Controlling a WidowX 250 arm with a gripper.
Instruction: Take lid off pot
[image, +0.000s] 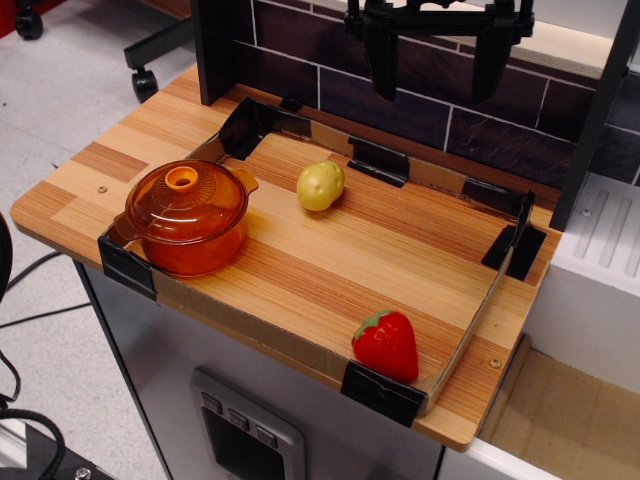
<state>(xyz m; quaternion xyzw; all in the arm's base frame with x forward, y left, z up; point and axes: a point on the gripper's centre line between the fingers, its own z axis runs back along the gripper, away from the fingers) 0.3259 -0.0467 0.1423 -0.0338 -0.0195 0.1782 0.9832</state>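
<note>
The amber-orange pot (195, 245) stands at the left front corner of the wooden counter. The domed translucent lid (185, 198) sits closed on it, with its small ring knob (181, 179) at the centre. My gripper (437, 75) hangs high at the top of the view, over the back of the counter, far to the right of the pot. Its two black fingers (382, 60) point down with a wide gap between them and hold nothing.
A yellow potato (320, 185) lies mid-counter near the back. A red strawberry (386, 344) lies at the front right corner. A low cardboard rim with black tape corners (383, 392) frames the work area. A dark tiled back wall (420, 100) stands behind.
</note>
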